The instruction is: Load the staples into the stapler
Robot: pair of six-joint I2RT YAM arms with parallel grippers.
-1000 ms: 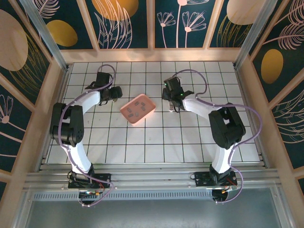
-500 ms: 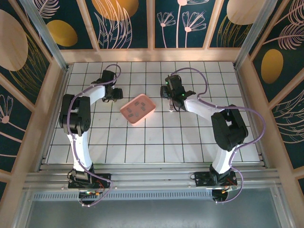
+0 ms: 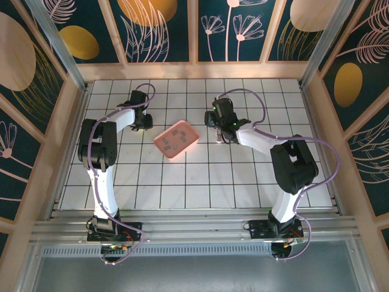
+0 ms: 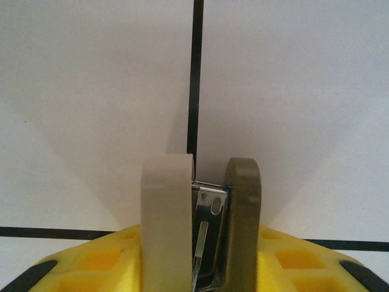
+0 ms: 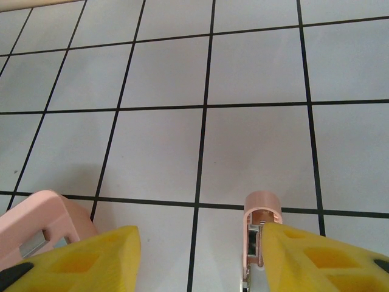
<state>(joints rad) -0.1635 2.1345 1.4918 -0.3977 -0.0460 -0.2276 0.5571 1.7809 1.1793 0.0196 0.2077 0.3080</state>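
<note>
White gridded tabletop, pink tray lying flat near its middle (set at a slant)

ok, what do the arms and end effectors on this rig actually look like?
The left arm and right arm each have white tubular links, bulky black joints and a thin purple cable looping alongside. The end effector fingers are yellow plastic with square recessed pockets and black patches at the outer corners.
</note>
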